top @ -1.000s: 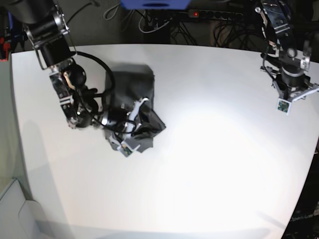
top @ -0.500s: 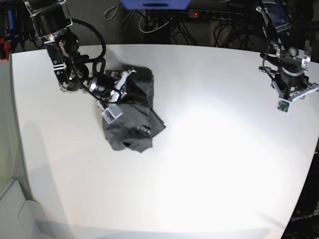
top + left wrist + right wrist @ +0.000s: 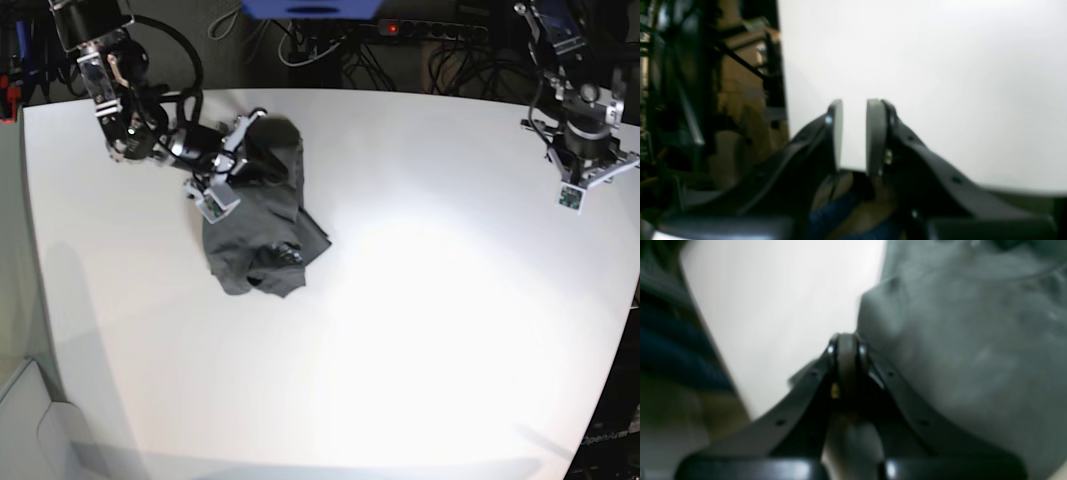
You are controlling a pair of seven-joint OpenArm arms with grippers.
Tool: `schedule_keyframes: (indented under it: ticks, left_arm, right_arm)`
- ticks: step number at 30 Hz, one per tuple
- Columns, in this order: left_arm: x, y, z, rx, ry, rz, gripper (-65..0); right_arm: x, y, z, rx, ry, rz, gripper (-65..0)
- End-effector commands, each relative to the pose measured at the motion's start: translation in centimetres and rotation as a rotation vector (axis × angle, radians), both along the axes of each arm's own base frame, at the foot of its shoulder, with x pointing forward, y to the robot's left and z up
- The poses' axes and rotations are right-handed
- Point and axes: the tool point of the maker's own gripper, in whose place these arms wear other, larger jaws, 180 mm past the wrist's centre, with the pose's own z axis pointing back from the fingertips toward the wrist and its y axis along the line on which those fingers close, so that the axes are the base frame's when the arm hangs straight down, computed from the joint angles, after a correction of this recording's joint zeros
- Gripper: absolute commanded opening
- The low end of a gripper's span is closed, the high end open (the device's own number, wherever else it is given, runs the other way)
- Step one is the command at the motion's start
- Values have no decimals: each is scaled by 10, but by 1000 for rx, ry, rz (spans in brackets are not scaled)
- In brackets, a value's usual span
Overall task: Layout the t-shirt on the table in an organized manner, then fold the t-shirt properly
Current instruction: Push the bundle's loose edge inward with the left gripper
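The dark charcoal-grey t-shirt is seen crumpled in a heap on the white worktop, in its far left part as the base view shows it, well apart from the near edge. The garment is bunched and folded over on itself, with a darker tangle of fabric near its lower end; neither sleeves nor neckline can be made out clearly. The right gripper is held low over the far end of the t-shirt, reaching in from the worktop's left side. In the right wrist view the right gripper is shown with its jaws pressed together, the grey fabric lying beside and beyond them; whether any cloth is pinched between them cannot be told, as the picture is blurred. The left gripper is held above the far right corner of the worktop, well apart from the t-shirt. In the left wrist view the left gripper is shown with its jaws slightly spread, a narrow gap between the pads, with bare white worktop behind them.
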Motion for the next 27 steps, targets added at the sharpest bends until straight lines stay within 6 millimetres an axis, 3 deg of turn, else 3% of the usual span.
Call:
schedule_keyframes:
  ticks: [1, 4, 7, 13, 18, 22, 27]
  left_arm:
    - [2, 0, 8, 8, -31, -7, -532]
    - [-15, -18, -9, -113, -15, -19, -533]
    - [-40, -22, -20, -220, -2, 7, -533]
    - [-84, -24, -26, -387, -53, 38, -534]
    - [-105, -25, -40, -432, -18, 59, -534]
    - [-108, -27, -56, -465, 6, 78, -534]
    - [-78, -29, -39, -445, -56, 20, -533]
  right_arm:
    - [5, 9, 32, 54, -81, 24, -650]
    - [-14, 10, 62, 41, -143, 42, -650]
    - [-35, 7, 76, 40, -157, 34, -650]
    - [-77, -21, 53, 3, -35, -47, -650]
    - [-100, -43, 38, -39, 44, -107, -650]
    - [-105, -55, 35, -63, 59, -133, -650]
    - [-86, -58, 46, -67, -2, -141, -650]
